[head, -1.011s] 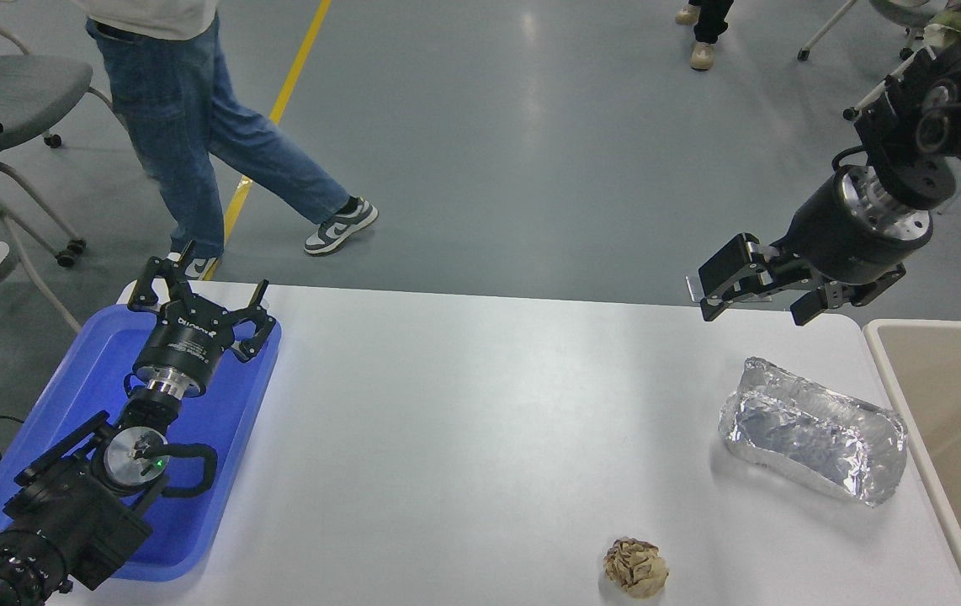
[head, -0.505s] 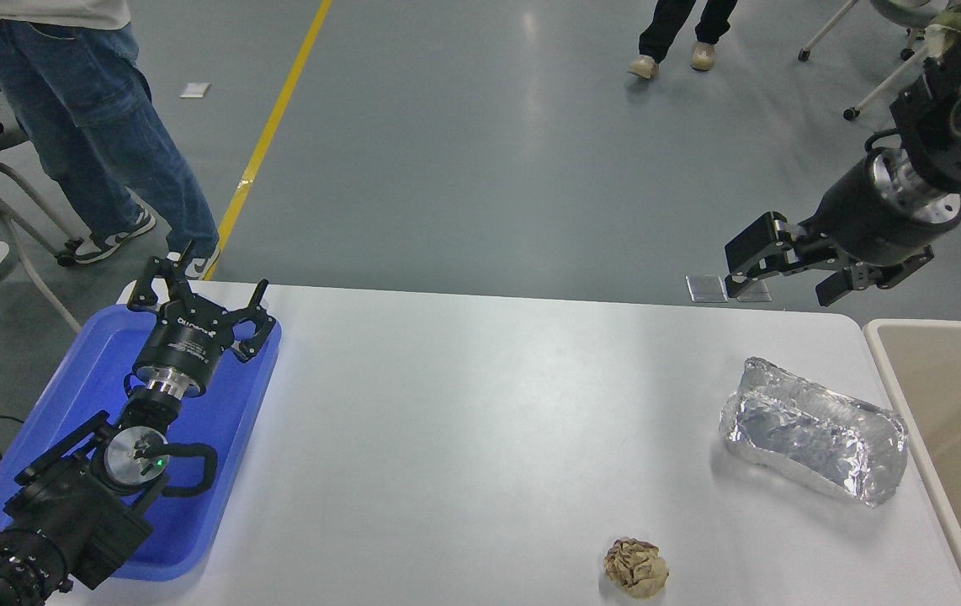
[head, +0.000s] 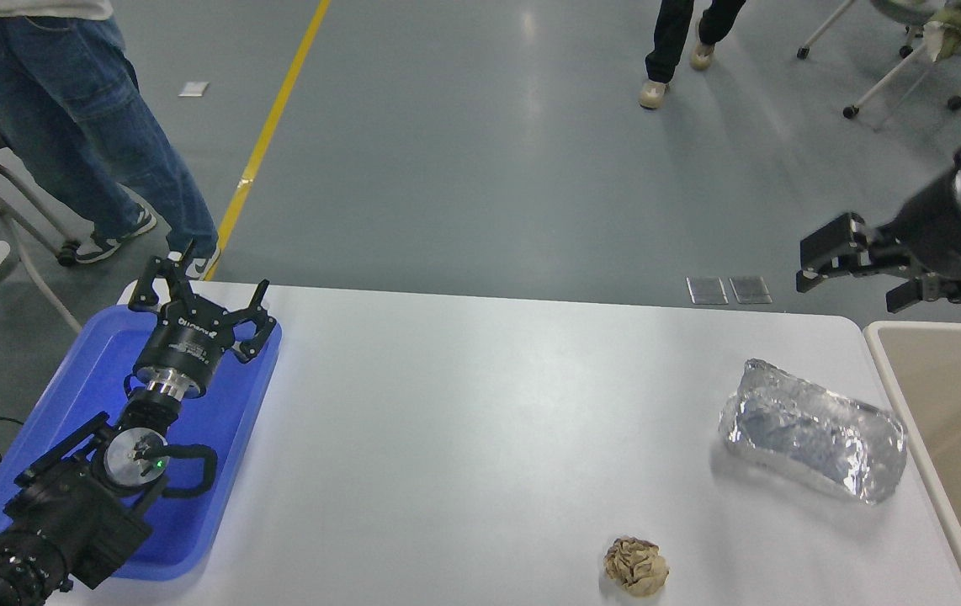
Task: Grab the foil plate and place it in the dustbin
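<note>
The foil plate [head: 813, 440] lies at the worktop's [head: 480, 421] right, beside the dustbin [head: 952, 396]. The right gripper [head: 851, 273] hovers in the frame's upper right, fingers spread, empty. Pinch one wrinkled wall lightly; foil crushes easily.

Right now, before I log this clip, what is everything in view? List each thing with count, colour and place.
foil plate: one, shiny silver, table's right side, near the dustbin.
dustbin: one, beige with an off-white rim, off the table's right end.
paper ball: one, brown, crumpled, near edge of the table.
blue tray: one, table's left end.
table: one, white.
chairs: grey, on the floor at far right and far left.
people: two, legs only, far side.
left gripper: black, open, parked over the blue tray.
right gripper: black, open, empty, above the far right corner.
</note>
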You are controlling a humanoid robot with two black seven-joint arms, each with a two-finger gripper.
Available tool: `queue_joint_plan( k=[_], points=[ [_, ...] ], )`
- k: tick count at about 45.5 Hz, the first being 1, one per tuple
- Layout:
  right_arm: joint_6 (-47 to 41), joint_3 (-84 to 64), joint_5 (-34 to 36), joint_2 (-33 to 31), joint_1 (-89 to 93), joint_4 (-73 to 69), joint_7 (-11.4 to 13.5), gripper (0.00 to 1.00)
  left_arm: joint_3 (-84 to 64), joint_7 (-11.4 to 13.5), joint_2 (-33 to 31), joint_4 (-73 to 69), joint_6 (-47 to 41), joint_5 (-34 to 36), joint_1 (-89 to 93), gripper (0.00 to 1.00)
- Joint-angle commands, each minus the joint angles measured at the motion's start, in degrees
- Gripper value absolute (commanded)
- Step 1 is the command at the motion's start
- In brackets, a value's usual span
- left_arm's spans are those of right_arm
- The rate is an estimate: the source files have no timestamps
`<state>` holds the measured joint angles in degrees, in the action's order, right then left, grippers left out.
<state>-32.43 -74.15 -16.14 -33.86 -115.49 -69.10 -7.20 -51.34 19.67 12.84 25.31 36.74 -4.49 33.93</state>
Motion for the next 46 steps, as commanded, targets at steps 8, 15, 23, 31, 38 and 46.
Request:
queue_joint_plan(
  k=[8,15,23,31,38,46],
  points=[
    [16.34,1.46,-2.23,-7.88,21.08,7.31,-0.27,1.0,0.01,0.02,-0.01,0.0,0.0,0.01,0.0,1.0],
    [20.2,6.73,-2.4,-9.47,30.22,10.47,-0.53,1.0,0.01,0.02,-0.01,0.0,0.0,0.01,0.0,1.0],
    [24.6,14.29,-5.65,-10.08,39.19,11.8,-0.62,1.0,0.01,0.02,-0.01,0.0,0.0,0.01,0.0,1.0],
    [28.29,20.18,-6.18,-10.0,45.79,12.85,-0.62,1.0,-0.08,0.02,-0.01,0.0,0.0,0.01,0.0,1.0],
    [31.46,22.03,-6.09,-9.38,50.18,15.75,-0.71,1.0,0.01,0.02,-0.01,0.0,0.0,0.01,0.0,1.0],
    [34.97,23.96,-6.18,-7.89,53.09,16.28,-0.8,1.0,0.01,0.02,-0.01,0.0,0.0,0.01,0.0,1.0]
  ],
)
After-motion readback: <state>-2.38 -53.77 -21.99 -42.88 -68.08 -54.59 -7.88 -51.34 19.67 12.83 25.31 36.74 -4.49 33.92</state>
